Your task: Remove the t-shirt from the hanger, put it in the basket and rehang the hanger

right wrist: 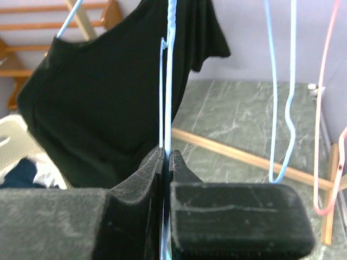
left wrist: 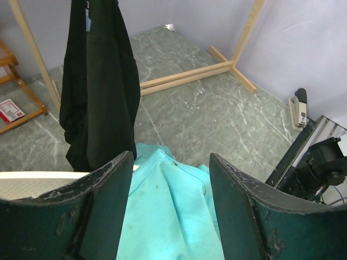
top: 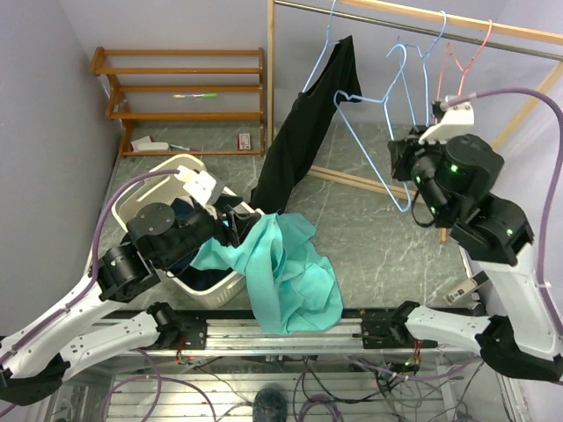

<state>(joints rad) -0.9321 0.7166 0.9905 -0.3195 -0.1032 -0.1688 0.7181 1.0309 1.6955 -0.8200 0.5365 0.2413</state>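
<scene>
A teal t-shirt [top: 286,272] is off the hanger, draped from my left gripper [top: 239,221] down past the table's near edge. In the left wrist view the left gripper [left wrist: 171,162] is open, with the teal cloth [left wrist: 168,211] lying between and below its jaws. My right gripper [top: 403,167] is shut on the wire of a bare light-blue hanger [top: 374,100] that is off the rail. The right wrist view shows the gripper [right wrist: 167,154] pinching that wire [right wrist: 171,81]. A black t-shirt [top: 303,132] hangs from another blue hanger to the left.
A white laundry basket [top: 176,163] with dark clothes sits under my left arm. A wooden shelf [top: 176,88] stands at the back left. The metal rail [top: 422,26] carries another blue hanger [top: 431,53] and a pink one [top: 466,61]. A wooden frame base [left wrist: 184,78] crosses the floor.
</scene>
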